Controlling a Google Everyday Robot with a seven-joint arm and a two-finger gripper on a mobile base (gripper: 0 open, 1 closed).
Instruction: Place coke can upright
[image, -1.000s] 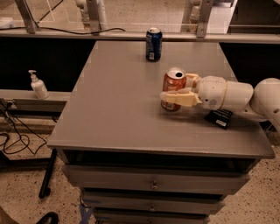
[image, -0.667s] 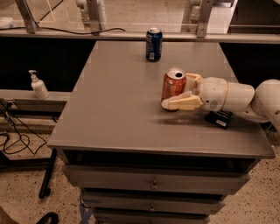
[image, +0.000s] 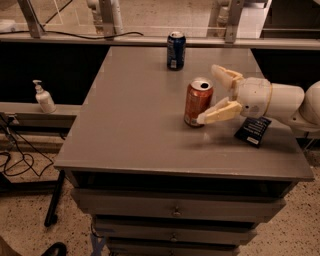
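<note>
The coke can (image: 197, 103), red-orange with a silver top, stands upright on the grey table (image: 135, 115) right of centre. My gripper (image: 216, 95) comes in from the right on a white arm. Its two cream fingers (image: 220, 112) are spread wide open just to the right of the can. One fingertip is near the can's base, the other is above and behind its top. The can stands free of the fingers.
A dark blue can (image: 175, 50) stands upright at the table's far edge. A small black packet (image: 253, 131) lies under my arm at the right. A soap pump bottle (image: 44, 97) sits on a ledge at the left. Drawers are below the tabletop.
The fingers have opened wider beside the coke can. The can still stands upright by itself, and the gripper has drawn slightly back to the right.
</note>
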